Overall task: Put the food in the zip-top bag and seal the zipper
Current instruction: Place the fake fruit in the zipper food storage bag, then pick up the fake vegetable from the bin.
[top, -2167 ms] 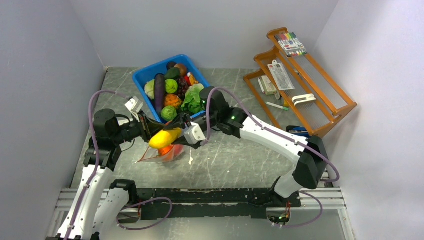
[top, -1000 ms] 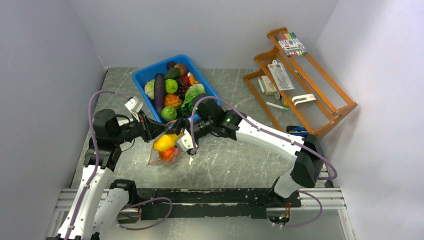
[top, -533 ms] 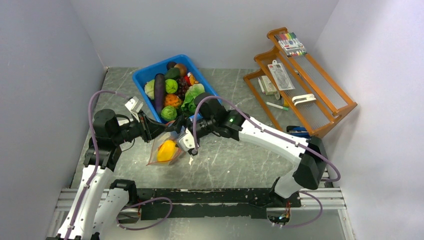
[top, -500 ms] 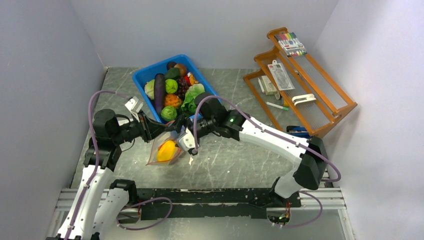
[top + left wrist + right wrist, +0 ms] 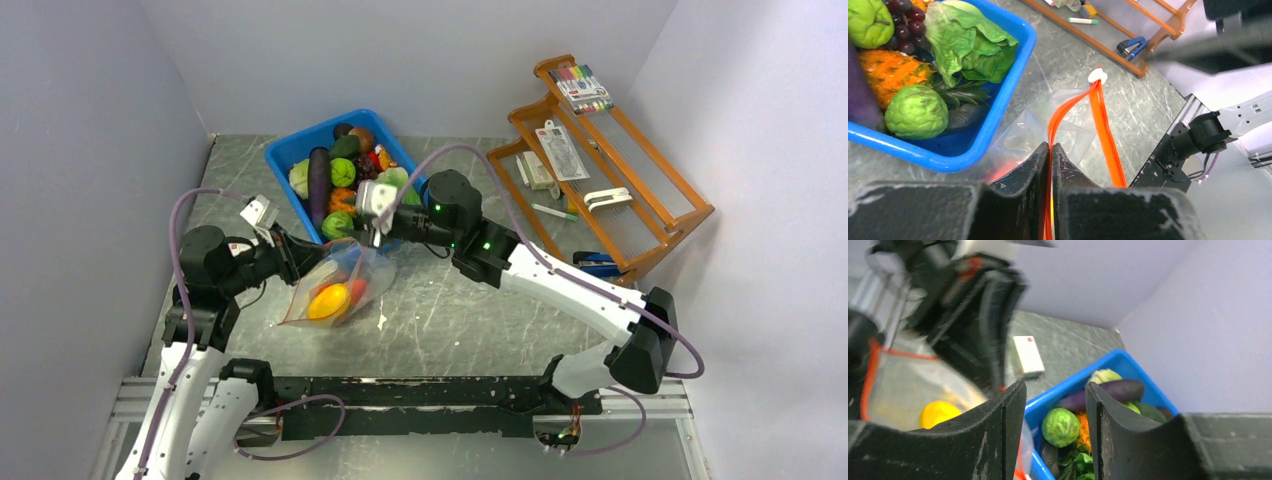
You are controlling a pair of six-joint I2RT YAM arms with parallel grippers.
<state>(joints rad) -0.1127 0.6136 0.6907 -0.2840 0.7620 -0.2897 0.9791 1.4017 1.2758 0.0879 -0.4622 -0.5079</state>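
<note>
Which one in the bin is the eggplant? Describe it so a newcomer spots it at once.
Find the blue bin at the back of the table, left of the wooden rack. Along its left side lies the eggplant: the only long, dark purple piece there, among rounder green and orange ones.

This looks like a robot test cell in a lab. Plain pale walls (image 5: pixel 420 50) enclose a marble-patterned desk (image 5: pixel 450 320). Two arms (image 5: pixel 570 285) stand on a metal rail (image 5: pixel 665 400), and toy food (image 5: pixel 343 172) fills a blue bin (image 5: pixel 318 130).
</note>
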